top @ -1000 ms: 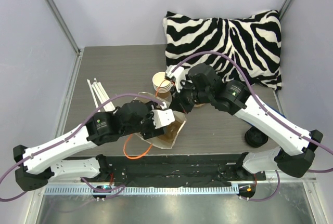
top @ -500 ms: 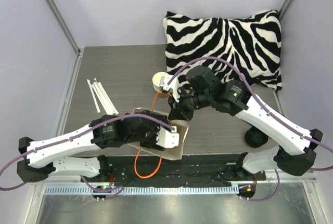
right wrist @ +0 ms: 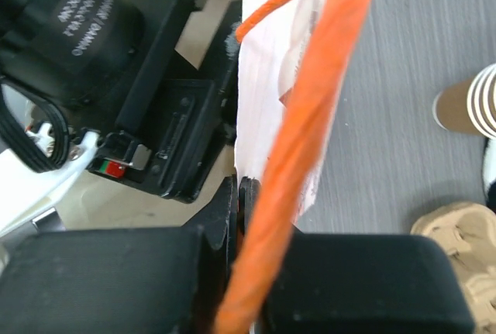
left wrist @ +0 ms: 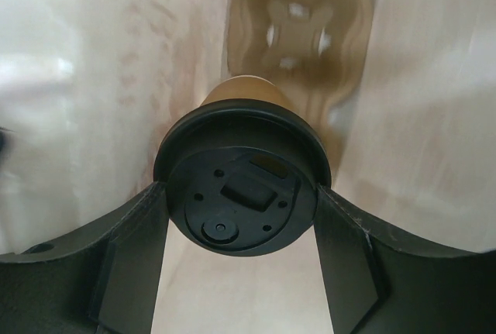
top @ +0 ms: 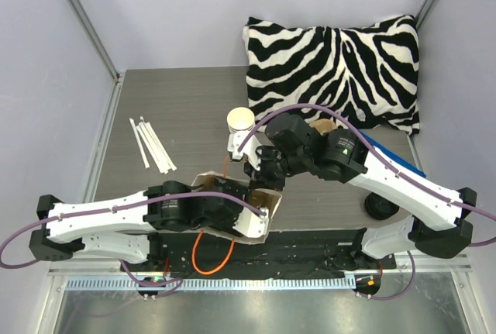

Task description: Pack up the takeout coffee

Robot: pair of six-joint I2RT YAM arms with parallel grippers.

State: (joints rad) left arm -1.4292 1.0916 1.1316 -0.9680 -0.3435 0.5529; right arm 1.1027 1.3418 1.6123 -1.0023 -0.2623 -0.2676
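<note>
Where the left gripper (left wrist: 241, 198) reaches into the brown paper bag (left wrist: 434, 117), the takeout coffee (left wrist: 242, 210), a small brown paper cup with a round black plastic lid, sits squarely between its fingers (left wrist: 132, 256), lid facing the wrist camera. The jaws stand wide yet press both sides of the lid, gripping the cup. The right gripper (right wrist: 239, 194) is pinched shut on the bag's pale rim, beside the orange rope handle (right wrist: 310, 101). Compared with one second earlier, both grippers and the bag lie nearer the arm bases, and the stack of cream paper cups (top: 240, 121) now has its lower part hidden by the right gripper.
</note>
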